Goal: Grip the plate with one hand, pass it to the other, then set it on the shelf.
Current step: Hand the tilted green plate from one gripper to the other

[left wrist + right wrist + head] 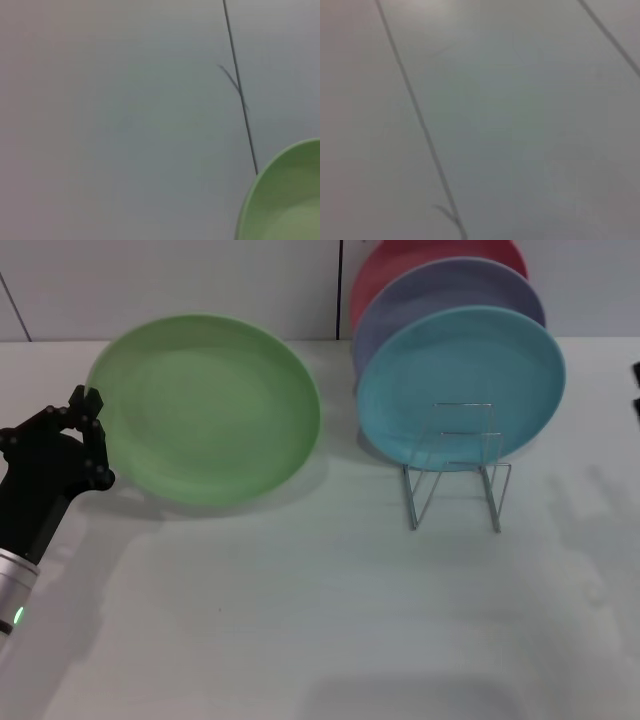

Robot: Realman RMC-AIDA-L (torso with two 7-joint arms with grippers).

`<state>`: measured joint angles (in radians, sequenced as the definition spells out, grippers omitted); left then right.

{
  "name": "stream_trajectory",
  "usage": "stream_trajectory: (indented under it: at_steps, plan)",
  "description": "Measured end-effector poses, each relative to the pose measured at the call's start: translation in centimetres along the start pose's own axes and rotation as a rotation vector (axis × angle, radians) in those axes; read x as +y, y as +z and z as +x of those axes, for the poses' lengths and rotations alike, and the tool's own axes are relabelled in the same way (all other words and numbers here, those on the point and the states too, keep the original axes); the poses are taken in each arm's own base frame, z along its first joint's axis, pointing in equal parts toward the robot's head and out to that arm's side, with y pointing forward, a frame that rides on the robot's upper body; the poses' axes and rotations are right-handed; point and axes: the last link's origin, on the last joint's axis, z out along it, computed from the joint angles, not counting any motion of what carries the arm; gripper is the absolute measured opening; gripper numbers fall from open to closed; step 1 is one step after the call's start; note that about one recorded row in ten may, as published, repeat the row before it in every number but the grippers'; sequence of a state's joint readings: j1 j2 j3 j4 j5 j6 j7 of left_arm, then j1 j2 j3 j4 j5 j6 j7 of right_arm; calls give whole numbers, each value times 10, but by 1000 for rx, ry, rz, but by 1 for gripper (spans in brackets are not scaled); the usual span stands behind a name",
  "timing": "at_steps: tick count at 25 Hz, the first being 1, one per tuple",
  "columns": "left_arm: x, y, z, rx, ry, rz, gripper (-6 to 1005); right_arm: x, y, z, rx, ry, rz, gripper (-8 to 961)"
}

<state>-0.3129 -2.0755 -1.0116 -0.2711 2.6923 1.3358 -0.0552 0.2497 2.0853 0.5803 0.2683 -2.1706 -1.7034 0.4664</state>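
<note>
The light-green plate point(210, 408) is held tilted above the white table at the left of the head view, with its shadow below it. My left gripper point(95, 437) is shut on the plate's left rim, its black fingers point(88, 402) on the edge. A part of the plate's rim also shows in the left wrist view point(285, 200). The silver wire shelf point(455, 475) stands at the right of centre, apart from the plate. Only a dark sliver of my right gripper point(636, 390) shows at the right edge.
A turquoise plate point(470, 370) stands upright just behind the wire shelf. A purple plate point(420, 300) and a red plate point(400, 260) stand behind it, by the back wall. The white table point(300, 620) stretches in front.
</note>
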Motion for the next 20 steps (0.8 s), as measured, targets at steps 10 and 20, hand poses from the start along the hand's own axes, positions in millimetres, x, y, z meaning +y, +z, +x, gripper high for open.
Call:
stream_trajectory:
  at_steps: [10,20]
  plan:
    - [2,2,3,19,47,-2,32,32,13,23,88,70,-93,635]
    - [2,3,5,34,63,-2,32,62,21,46,182,23,-144,636]
